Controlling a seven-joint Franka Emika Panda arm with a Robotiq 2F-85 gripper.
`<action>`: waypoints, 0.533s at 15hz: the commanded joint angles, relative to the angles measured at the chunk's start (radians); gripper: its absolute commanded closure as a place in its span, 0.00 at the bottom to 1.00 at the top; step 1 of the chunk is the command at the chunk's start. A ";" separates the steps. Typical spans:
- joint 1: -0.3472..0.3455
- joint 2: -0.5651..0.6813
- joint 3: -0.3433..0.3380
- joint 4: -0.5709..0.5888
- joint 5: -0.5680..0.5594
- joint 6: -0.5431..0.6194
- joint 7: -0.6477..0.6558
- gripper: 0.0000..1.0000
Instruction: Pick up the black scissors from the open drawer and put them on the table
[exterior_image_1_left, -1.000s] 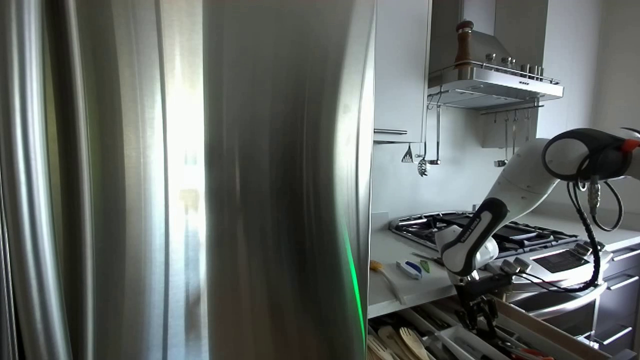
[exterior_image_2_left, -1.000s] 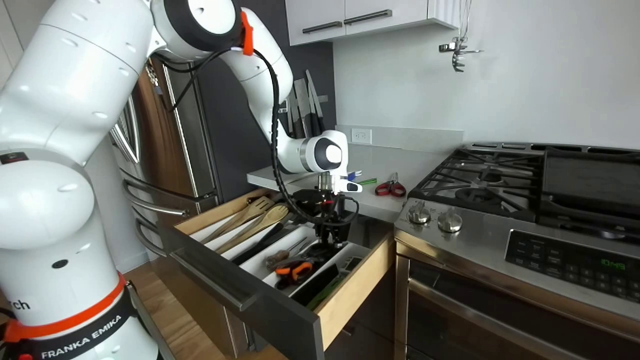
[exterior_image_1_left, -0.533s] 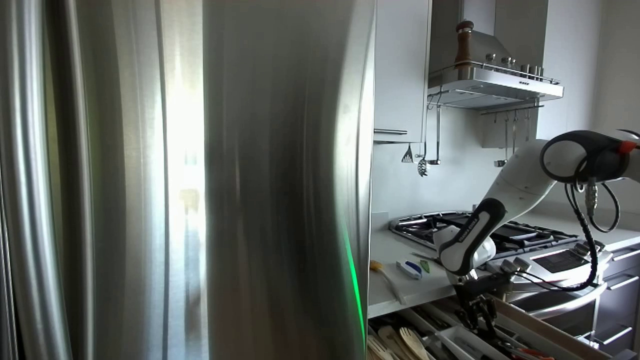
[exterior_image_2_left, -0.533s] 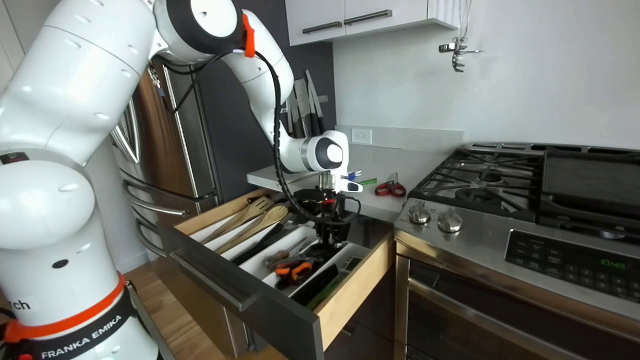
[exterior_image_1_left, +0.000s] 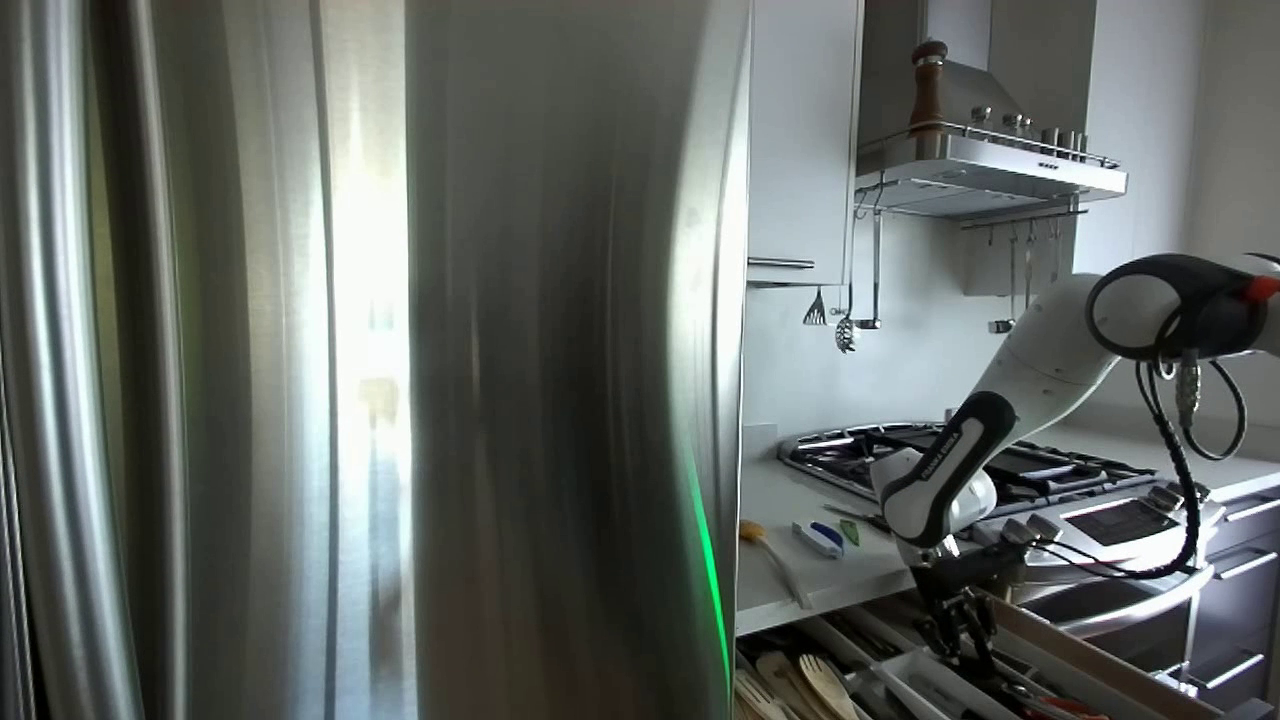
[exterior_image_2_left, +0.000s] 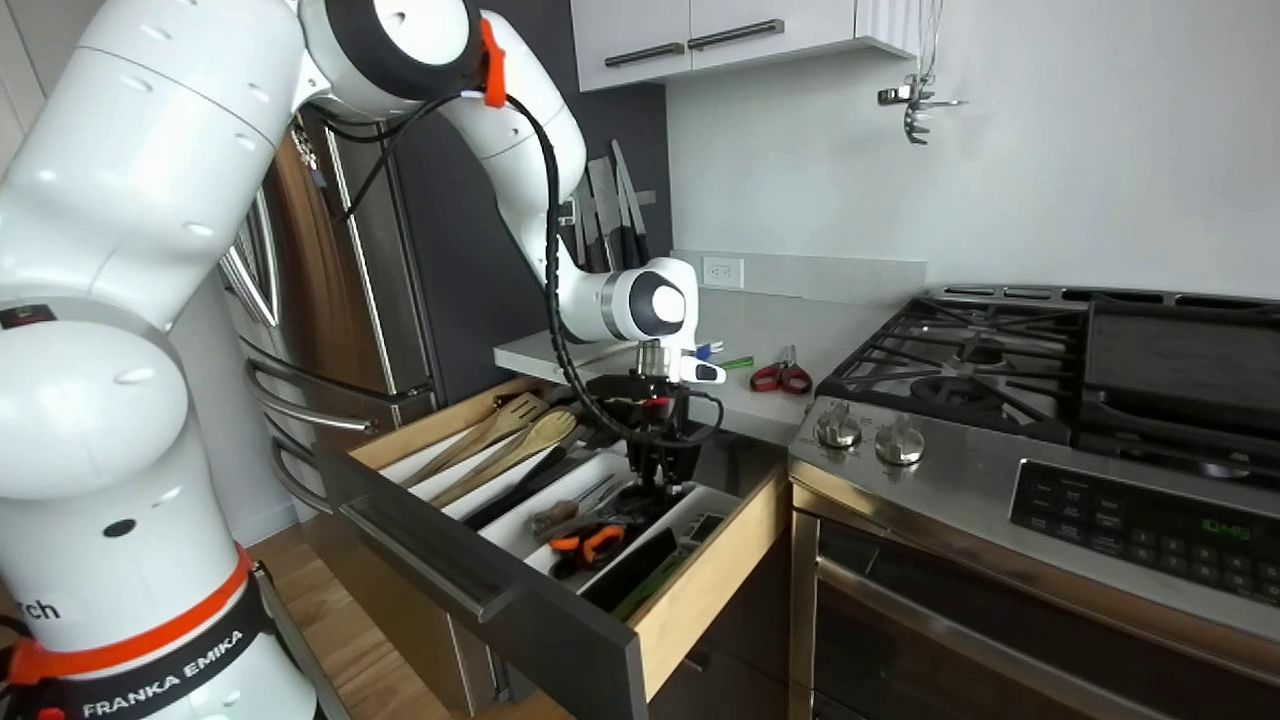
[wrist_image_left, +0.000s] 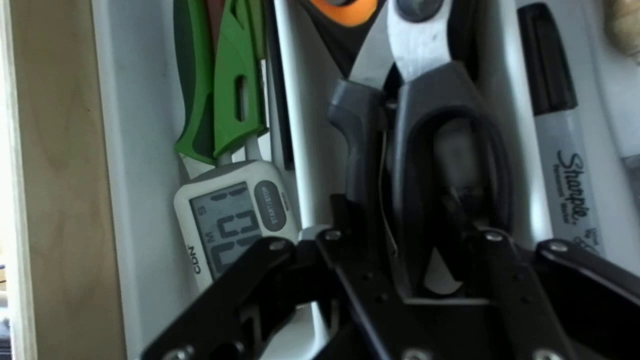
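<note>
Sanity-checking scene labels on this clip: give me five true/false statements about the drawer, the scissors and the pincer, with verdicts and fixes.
1. The pincer is by the handle end of the black scissors. True.
2. Red-handled scissors lie on the white worktop. True.
3. The black scissors lie on the white worktop. False: they are in the open drawer.
4. A digital timer and a Sharpie marker are in the open drawer. True.
5. The digital timer and the black scissors share one compartment. False: a white divider stands between them.
</note>
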 joint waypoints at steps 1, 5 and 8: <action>-0.032 -0.116 0.028 -0.120 0.037 0.025 -0.083 0.80; -0.042 -0.210 0.033 -0.202 0.051 0.053 -0.127 0.80; -0.050 -0.278 0.035 -0.262 0.060 0.108 -0.147 0.80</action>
